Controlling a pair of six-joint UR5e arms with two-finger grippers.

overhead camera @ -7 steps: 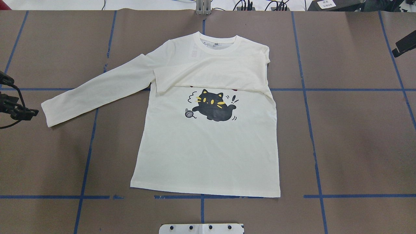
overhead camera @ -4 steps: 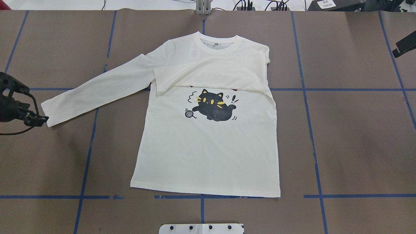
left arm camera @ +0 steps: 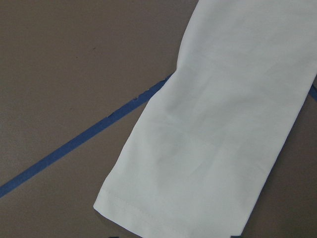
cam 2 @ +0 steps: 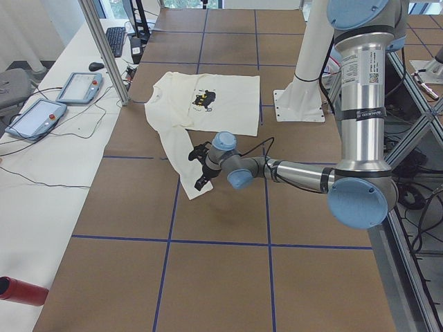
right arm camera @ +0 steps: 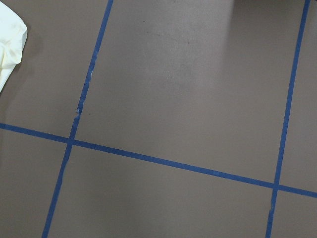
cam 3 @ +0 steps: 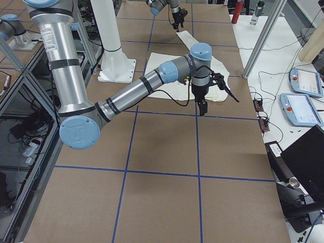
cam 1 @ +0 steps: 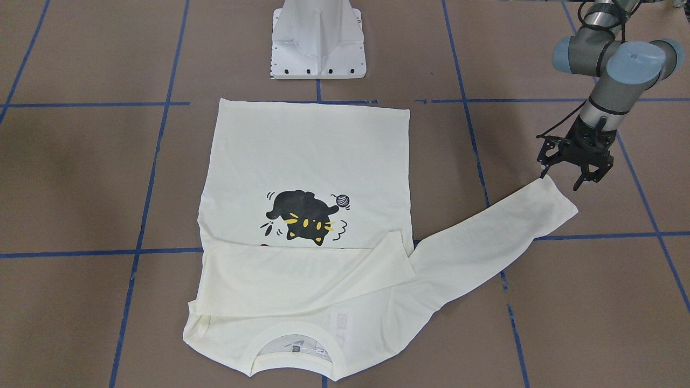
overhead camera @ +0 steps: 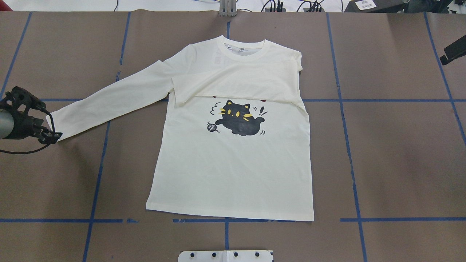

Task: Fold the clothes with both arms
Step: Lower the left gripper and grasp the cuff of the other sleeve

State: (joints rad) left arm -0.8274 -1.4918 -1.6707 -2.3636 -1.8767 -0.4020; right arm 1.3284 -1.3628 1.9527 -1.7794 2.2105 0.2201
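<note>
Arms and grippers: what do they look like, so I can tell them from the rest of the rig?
The left arm and right arm are silver-grey tubes with light blue joint caps and a white label each. The left gripper and right gripper are black, two-fingered, with a thin black cable looping at each wrist.

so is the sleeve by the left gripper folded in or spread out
spread out: the sleeve lies flat and straight, out from the shirt, its cuff at the left gripper
</note>
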